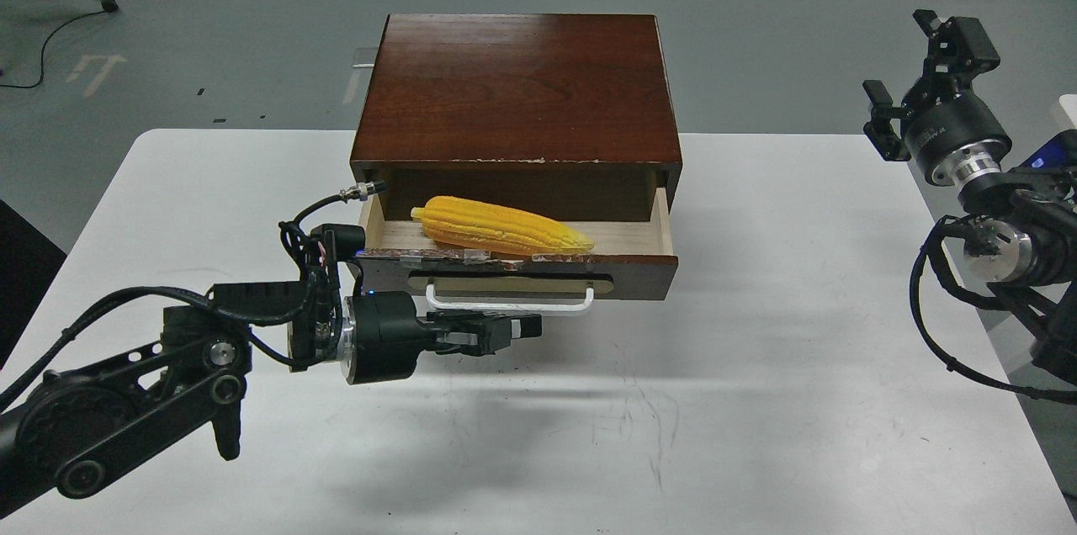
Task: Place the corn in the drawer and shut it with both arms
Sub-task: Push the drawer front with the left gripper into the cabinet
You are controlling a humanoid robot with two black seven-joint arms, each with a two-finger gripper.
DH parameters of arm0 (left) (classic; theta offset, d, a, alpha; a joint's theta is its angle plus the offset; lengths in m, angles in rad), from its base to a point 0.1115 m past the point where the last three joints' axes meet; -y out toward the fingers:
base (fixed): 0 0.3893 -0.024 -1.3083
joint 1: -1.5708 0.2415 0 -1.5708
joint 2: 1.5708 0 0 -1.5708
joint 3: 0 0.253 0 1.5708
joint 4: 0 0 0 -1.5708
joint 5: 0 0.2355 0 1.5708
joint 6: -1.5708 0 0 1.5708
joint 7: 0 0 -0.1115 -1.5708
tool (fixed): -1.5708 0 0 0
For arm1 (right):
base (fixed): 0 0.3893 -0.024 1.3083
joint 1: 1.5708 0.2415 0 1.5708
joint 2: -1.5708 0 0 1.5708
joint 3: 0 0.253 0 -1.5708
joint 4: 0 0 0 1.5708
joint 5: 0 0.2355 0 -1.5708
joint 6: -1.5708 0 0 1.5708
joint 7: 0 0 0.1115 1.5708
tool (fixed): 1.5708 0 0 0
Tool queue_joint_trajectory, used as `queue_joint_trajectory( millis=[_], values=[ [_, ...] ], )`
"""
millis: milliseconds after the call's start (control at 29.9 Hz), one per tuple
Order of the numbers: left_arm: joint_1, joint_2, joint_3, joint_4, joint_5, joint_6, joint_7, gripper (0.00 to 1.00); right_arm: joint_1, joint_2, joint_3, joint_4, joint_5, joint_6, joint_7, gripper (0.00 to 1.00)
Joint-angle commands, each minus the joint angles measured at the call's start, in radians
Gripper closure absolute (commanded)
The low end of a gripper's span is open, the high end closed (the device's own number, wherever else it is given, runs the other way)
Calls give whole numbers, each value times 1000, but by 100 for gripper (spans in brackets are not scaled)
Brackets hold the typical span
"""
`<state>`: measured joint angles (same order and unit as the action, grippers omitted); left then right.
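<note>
The yellow corn (501, 227) lies on its side inside the open drawer (639, 276), tip pointing right. The drawer sticks out of the dark wooden cabinet (517, 89), and its white bar handle (509, 302) faces me. My left gripper (523, 326) points right, fingers together and empty, just in front of and below the handle. My right gripper (919, 68) is raised off the table's right edge, well away from the drawer, with its fingers spread wide and empty.
The cabinet stands at the back middle of a white table (757, 400). Grey floor lies beyond, with a cable (42, 47) at far left. My right arm's cables (942, 333) hang over the table's right edge.
</note>
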<state>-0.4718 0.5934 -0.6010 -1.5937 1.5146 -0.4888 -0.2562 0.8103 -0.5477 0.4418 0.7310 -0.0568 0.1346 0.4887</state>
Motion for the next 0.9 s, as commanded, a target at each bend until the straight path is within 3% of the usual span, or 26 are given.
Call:
queue_joint_trajectory(
  millis=[0,869],
  values=[
    [1,13,3,0,-1,0,-1,100,1,-1,0,-1,0,0,0,0],
    [-67,-20,-7,98,-4,0,-1,100,-2,11,-2,-21,0,0,0,0]
  ],
)
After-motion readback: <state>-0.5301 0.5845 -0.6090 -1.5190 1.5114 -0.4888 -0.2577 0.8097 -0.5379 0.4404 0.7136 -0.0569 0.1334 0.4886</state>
